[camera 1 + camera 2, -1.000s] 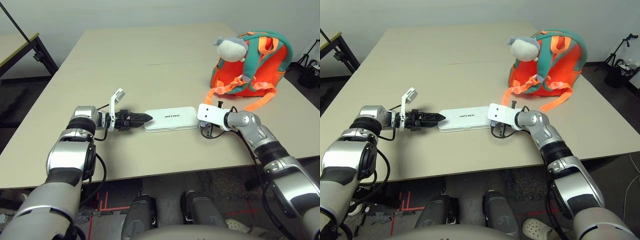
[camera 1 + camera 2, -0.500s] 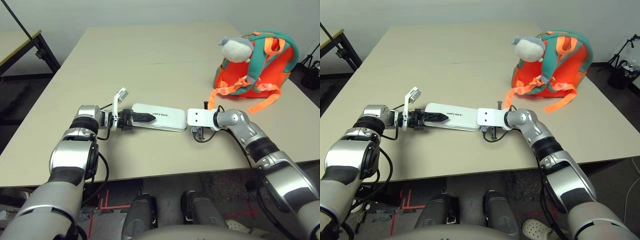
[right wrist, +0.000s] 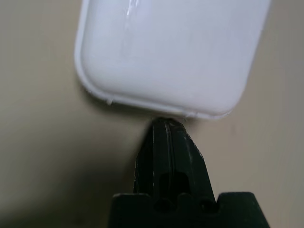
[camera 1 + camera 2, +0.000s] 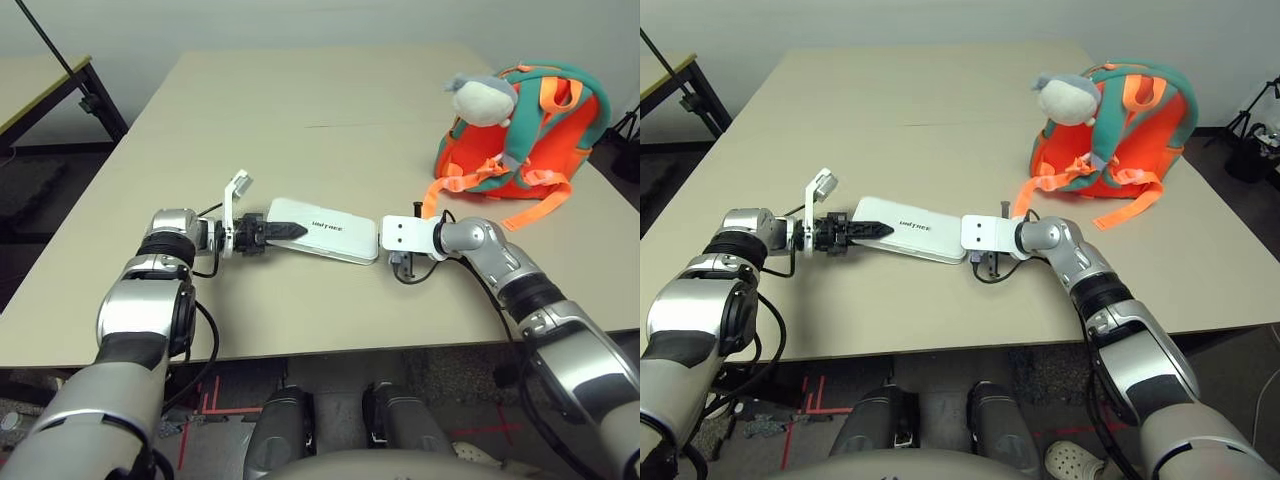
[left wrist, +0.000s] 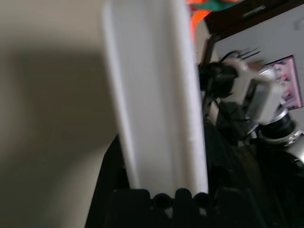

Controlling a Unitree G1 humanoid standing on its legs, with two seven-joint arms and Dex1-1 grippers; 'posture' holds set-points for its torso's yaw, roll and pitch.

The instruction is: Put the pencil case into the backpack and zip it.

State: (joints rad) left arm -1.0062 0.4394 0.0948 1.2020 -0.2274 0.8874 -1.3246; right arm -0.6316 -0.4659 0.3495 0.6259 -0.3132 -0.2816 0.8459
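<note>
White pencil case is running lengthwise from left tool, whose fingers are gripping its near end | right tool is staying closed, empty, just beside far end | backpack is standing beyond right tool

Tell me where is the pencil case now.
In the left eye view, the pencil case is between the left jaws and the right gripper, nearer the robot than the backpack.

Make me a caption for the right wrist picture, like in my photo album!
The robot's right hand, fingers shut, points at the white pencil case.
</note>
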